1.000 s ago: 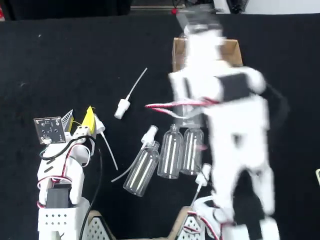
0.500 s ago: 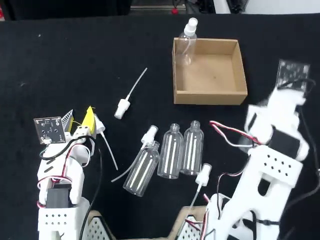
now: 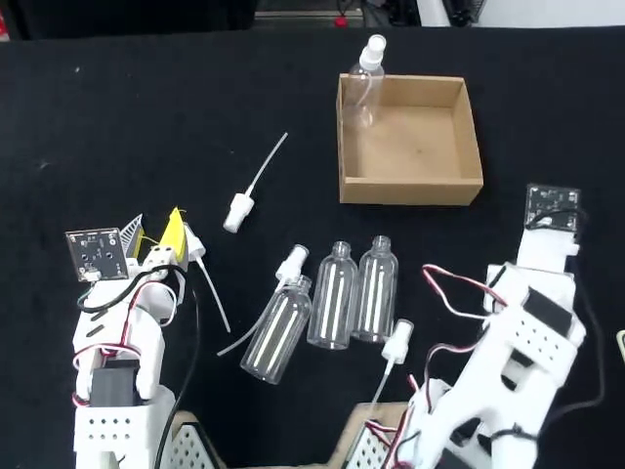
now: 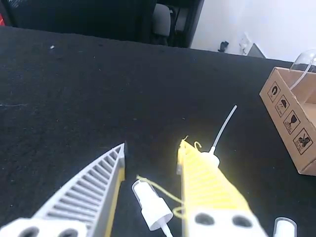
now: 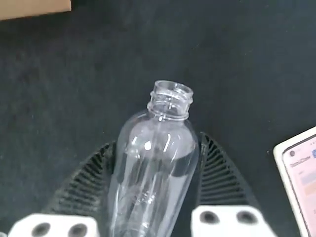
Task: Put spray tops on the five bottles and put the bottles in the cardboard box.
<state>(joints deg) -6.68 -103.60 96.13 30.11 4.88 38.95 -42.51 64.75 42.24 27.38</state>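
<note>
From above, the cardboard box (image 3: 410,191) sits at the far side of the table, with a capped bottle (image 3: 363,83) up at its far left corner. Mid-table, three bottles (image 3: 334,293) lie side by side. One spray top (image 3: 291,264) lies at the neck of the leftmost; I can't tell if it's on. Another, the front spray top (image 3: 395,342), lies just by the rightmost bottle's base. A loose spray top (image 3: 239,210) lies well off to their left. The left gripper (image 3: 156,220) is low at the near-left, a stray spray top (image 3: 192,244) just beside its yellow finger. The right arm (image 3: 527,332) is near-right, below the box.

Over to the left wrist. The left gripper (image 4: 152,145) has its fingers spread apart. The stray spray top (image 4: 150,202) lies on the cloth between them, gripped by neither. The loose spray top (image 4: 213,157) lies just past the yellow fingertip, the cardboard box (image 4: 291,118) off beyond.

Right wrist now. The right gripper (image 5: 158,143) is clamped on a bare bottle (image 5: 153,163), neck open, no top. A phone (image 5: 298,168) lies at the edge.
</note>
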